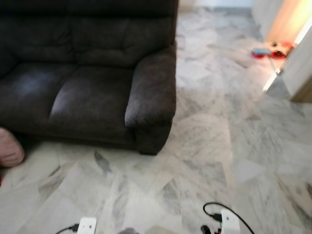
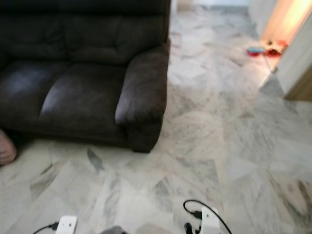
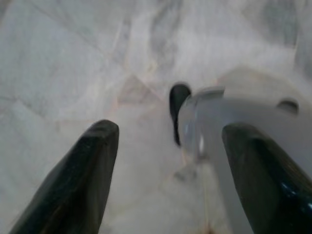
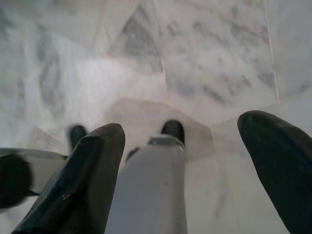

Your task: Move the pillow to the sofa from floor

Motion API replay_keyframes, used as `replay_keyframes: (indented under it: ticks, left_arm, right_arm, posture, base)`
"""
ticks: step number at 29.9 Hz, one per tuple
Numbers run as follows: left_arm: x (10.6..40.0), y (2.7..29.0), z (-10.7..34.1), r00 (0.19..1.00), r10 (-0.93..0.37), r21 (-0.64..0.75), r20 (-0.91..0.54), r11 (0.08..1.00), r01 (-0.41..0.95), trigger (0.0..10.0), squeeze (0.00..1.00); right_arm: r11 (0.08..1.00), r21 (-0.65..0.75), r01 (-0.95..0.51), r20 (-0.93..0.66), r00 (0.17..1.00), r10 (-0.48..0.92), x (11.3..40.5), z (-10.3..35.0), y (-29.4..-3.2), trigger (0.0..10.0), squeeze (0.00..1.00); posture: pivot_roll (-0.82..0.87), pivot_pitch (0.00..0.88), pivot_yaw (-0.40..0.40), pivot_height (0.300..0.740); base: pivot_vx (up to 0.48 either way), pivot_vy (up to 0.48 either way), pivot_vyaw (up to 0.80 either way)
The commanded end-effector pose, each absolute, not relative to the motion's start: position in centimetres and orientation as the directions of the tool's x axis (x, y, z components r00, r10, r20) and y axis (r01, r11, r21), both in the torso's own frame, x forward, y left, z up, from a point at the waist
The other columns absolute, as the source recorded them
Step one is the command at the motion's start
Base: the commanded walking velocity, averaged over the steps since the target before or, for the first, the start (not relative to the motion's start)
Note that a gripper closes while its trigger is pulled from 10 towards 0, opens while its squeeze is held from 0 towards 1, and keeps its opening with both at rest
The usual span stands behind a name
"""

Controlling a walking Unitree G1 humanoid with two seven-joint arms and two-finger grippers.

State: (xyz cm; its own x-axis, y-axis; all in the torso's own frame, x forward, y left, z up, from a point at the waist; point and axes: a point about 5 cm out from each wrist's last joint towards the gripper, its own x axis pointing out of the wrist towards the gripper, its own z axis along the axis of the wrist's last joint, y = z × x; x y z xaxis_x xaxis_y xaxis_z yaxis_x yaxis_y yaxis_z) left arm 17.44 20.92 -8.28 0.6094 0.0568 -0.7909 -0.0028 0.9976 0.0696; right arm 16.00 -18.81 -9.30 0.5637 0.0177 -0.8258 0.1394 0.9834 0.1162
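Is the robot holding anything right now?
No. Both end effectors, left and right, are open with only floor beneath. The pillow lies on the floor by the sofa.

The left gripper (image 3: 168, 180) hangs over the marble floor (image 3: 73, 73), its 2 black fingers (image 3: 78, 180) spread apart; a silver robot leg (image 3: 234, 126) shows between them.

One sofa (image 1: 87, 78); one pillow (image 1: 9, 147); two hands (image 3: 170, 161) (image 4: 180, 165)
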Motion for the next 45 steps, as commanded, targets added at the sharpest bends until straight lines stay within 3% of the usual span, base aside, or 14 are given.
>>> replay_keyframes:
  ticks: [1, 28, 38, 45]
  left_arm:
    - [16.01, 21.56, -8.82, 0.569, 0.075, 0.079, -0.819, 0.997, -0.018, 10.0, 0.0]
    - [16.05, 21.64, -8.79, 0.569, 0.075, 0.079, -0.819, 0.997, -0.018, 10.0, 0.0]
    - [16.03, 21.54, -8.82, 0.569, 0.072, 0.076, -0.819, 0.997, -0.017, 10.0, 0.0]
    - [16.06, 21.52, -8.81, 0.57, 0.072, 0.074, -0.819, 0.997, -0.02, 10.0, 0.0]
  right_arm:
    - [0.982, 0.129, 0.138, -0.83, 0.558, 0.03, 16.02, -9.39, -18.19, 10.0, 0.0]
    - [0.986, 0.125, 0.112, -0.821, 0.57, 0.039, 16.33, -9.26, -18.01, 10.0, 0.0]
    - [0.985, 0.127, 0.114, -0.822, 0.569, 0.04, 16.21, -9.29, -18.15, 10.0, 0.0]
    - [0.98, 0.147, 0.132, -0.822, 0.567, 0.047, 16.2, -9.31, -18.04, 10.0, 0.0]
  posture:
    - [0.04, 0.166, -0.002, 0.74]
    - [0.04, 0.169, 0.0, 0.74]
    - [0.04, 0.17, -0.004, 0.74]
    - [0.04, 0.169, -0.006, 0.74]
  base:
    - [0.0, 0.379, 0.0]
    - [0.0, 0.378, 0.0]
    - [0.0, 0.376, 0.73]
    - [0.0, 0.364, 0.0]
